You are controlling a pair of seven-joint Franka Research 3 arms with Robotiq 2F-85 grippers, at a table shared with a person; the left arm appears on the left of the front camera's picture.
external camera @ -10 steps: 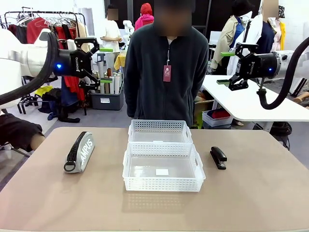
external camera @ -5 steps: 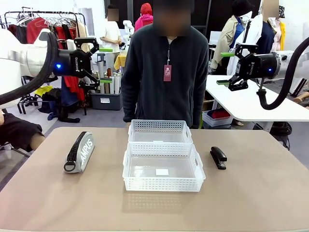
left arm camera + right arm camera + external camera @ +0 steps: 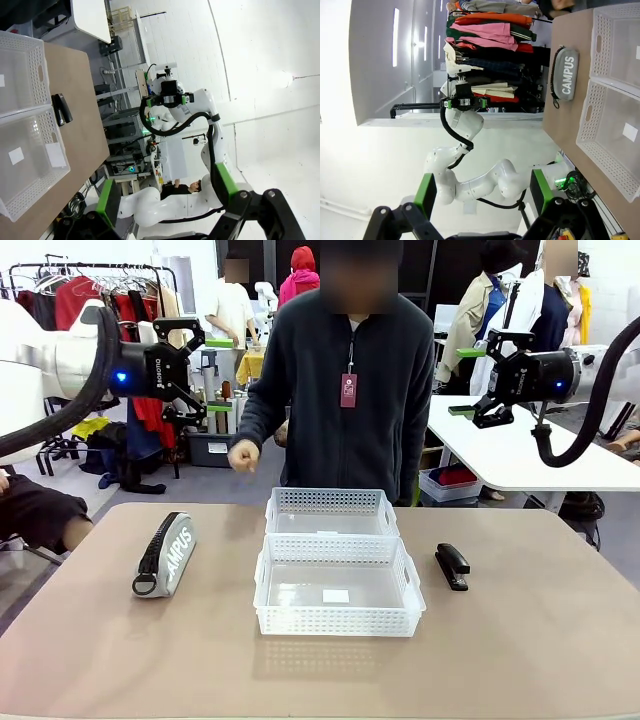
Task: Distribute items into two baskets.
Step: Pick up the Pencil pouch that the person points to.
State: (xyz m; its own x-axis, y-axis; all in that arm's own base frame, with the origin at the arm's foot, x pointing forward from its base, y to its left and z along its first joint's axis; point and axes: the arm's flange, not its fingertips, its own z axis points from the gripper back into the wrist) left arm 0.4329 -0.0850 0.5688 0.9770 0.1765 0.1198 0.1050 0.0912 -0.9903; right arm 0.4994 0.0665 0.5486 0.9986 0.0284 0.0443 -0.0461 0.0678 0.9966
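- Left gripper (image 3: 220, 375): raised off the table at the 10 o'clock side of the scene, jaws spread wide, nothing between the green pads. Position unchanged from a second ago.
- Right gripper (image 3: 466, 381): raised at the 2 o'clock side, jaws likewise spread, holding nothing. No change.
- Person's hand (image 3: 243, 455): the one difference noted. A second ago no hand showed in front of the body. Now one hand, loosely curled, is lifted forward at about 11 o'clock of the far basket, above the far table edge and touching nothing.
- Near basket (image 3: 340, 623): at the centre of the table (image 3: 520, 660), with only a small white label on its floor. Not moved.
- Far basket (image 3: 332, 502): directly at 12 o'clock of the near basket, long sides touching or nearly so. No item in it. Not moved.
- Grey pouch (image 3: 168, 553): lying flat on the table at 9 o'clock of the near basket, well apart from it, lettering facing up, outside both baskets. Same place as before.
- Black stapler (image 3: 452, 566): on the table at 3 o'clock of the near basket, just beside its right end but clear of it. Same place as before.
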